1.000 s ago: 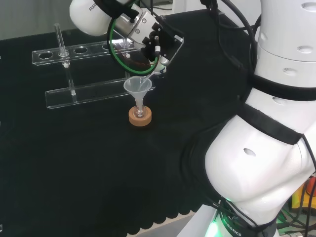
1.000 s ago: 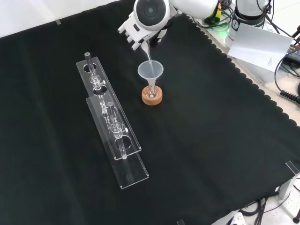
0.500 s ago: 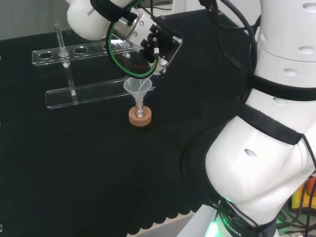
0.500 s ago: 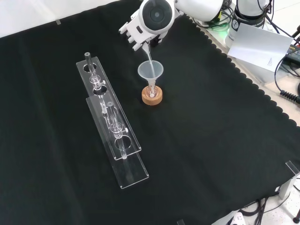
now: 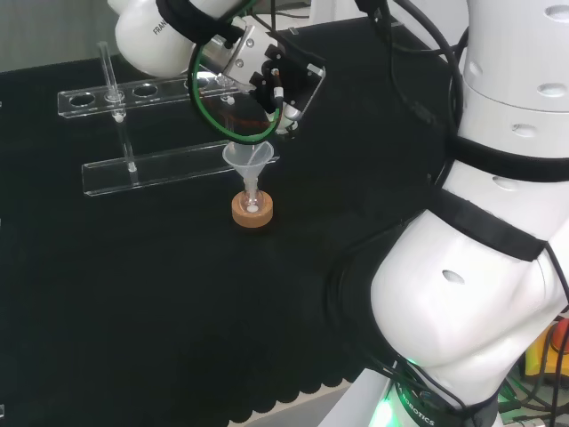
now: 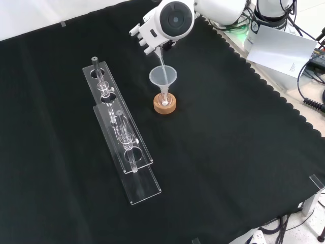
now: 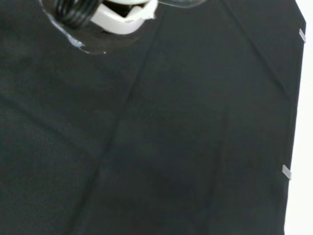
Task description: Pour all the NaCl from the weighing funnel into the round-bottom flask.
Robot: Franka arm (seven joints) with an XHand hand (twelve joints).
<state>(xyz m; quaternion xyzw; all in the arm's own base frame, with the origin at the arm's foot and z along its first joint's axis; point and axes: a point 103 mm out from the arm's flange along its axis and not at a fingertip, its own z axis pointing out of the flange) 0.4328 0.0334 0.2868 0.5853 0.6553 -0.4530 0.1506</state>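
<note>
hand: the hand (image 6: 147, 34) sits at the top centre of the front view, its fingers curled round the upper end of the weighing funnel (image 6: 161, 57), so it is clamped on that piece.
weighing funnel: a slim clear tube slanting down from the hand, its lower tip inside the mouth of a wide clear funnel (image 6: 163, 77); the steep tilt looks meant to let the salt slide out by itself.
wide funnel: its stem stands in the neck of the round-bottom flask (image 6: 165, 101), probably there to catch the stream and guide it through the narrow opening.
flask: small, in the upper middle of the front view, seated in a cork ring (image 6: 165, 107) that keeps its round base upright; a little white shows at its neck.
stage: judged to be mid-pour; whether any salt is left in the tube is too small to tell.
around: one clear two-tier rack stands left of the flask in the front view, well apart from it.
in the way: nothing stands between hand and flask; the arm's white link (image 5: 480, 222) is at the right of the head view.
</note>
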